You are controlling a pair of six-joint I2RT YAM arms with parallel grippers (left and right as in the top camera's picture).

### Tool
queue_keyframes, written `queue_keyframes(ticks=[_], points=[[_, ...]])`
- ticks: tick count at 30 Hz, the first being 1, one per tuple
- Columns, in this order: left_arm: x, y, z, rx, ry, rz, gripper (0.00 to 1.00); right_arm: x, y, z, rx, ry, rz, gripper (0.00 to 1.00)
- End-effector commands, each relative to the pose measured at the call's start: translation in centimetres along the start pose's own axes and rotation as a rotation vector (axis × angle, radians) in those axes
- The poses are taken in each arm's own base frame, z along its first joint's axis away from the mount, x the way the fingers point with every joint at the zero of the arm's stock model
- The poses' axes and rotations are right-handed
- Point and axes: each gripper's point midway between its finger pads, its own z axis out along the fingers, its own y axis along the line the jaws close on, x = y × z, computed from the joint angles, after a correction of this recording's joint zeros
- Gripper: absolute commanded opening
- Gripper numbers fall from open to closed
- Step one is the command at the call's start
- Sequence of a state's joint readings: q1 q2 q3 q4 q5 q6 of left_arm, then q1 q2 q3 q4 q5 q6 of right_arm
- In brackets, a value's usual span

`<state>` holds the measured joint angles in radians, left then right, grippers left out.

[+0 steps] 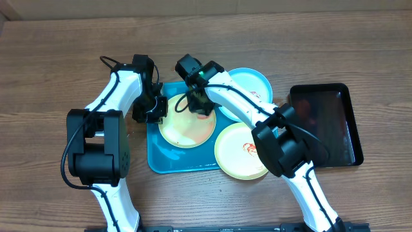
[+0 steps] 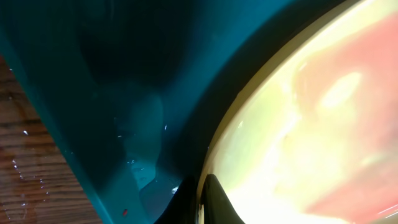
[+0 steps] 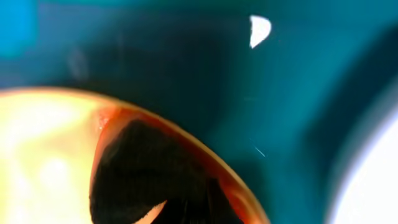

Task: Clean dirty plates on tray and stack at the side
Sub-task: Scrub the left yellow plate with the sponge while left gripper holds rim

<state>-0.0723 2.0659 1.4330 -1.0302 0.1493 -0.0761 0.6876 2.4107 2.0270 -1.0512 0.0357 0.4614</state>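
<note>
A yellow-green plate [image 1: 187, 124] with a red smear lies in the teal tray [image 1: 158, 161]. My left gripper [image 1: 154, 109] is shut on its left rim; in the left wrist view the fingers [image 2: 200, 199] pinch the plate's edge [image 2: 298, 124] above the tray floor [image 2: 93, 74]. My right gripper [image 1: 201, 106] is over the plate's far right part, shut on a dark pad with an orange-red edge [image 3: 143, 168] that rests on the plate [image 3: 43, 143]. A second yellow-green plate [image 1: 241, 151] overlaps the tray's front rim. The light blue plate [image 1: 251, 87] lies at the tray's far right corner.
A black rectangular tray [image 1: 325, 125] stands on the wooden table to the right of the plates. The right arm crosses over the tray's far half. The table's front edge is near the arm bases.
</note>
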Motion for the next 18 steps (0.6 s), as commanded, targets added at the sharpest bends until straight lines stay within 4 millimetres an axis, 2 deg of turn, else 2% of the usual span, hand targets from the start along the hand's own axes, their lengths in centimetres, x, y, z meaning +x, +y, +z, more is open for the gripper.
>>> queue_keyframes(ticks=[1, 3, 5, 7, 9, 12, 14, 16, 18], points=[[0.0, 0.4, 0.6, -0.027, 0.004, -0.013, 0.04, 2.3, 3.4, 3.2, -0.190, 0.129, -0.003, 0.04], [0.0, 0.4, 0.6, -0.027, 0.004, -0.013, 0.04, 3.9, 6.0, 3.1, -0.336, 0.212, -0.033, 0.04], [0.0, 0.4, 0.6, -0.027, 0.004, -0.013, 0.04, 5.9, 7.5, 2.7, -0.424, 0.299, -0.066, 0.04], [0.0, 0.4, 0.6, -0.027, 0.004, -0.013, 0.04, 8.0, 7.6, 2.1, -0.431, 0.381, -0.093, 0.04], [0.0, 0.4, 0.6, -0.027, 0.004, -0.013, 0.04, 9.8, 6.8, 1.8, -0.394, 0.446, -0.123, 0.04], [0.0, 0.4, 0.6, -0.027, 0.004, -0.013, 0.04, 11.5, 3.9, 1.7, -0.245, 0.507, -0.122, 0.04], [0.0, 0.4, 0.6, -0.027, 0.004, -0.013, 0.04, 11.6, 1.5, 1.6, -0.123, 0.510, -0.121, 0.04], [0.0, 0.4, 0.6, -0.028, 0.004, -0.013, 0.04, 10.8, -1.4, 1.3, 0.028, 0.481, -0.115, 0.04], [0.0, 0.4, 0.6, -0.027, 0.004, -0.013, 0.04, 9.2, -4.3, 0.7, 0.197, 0.409, -0.080, 0.04]])
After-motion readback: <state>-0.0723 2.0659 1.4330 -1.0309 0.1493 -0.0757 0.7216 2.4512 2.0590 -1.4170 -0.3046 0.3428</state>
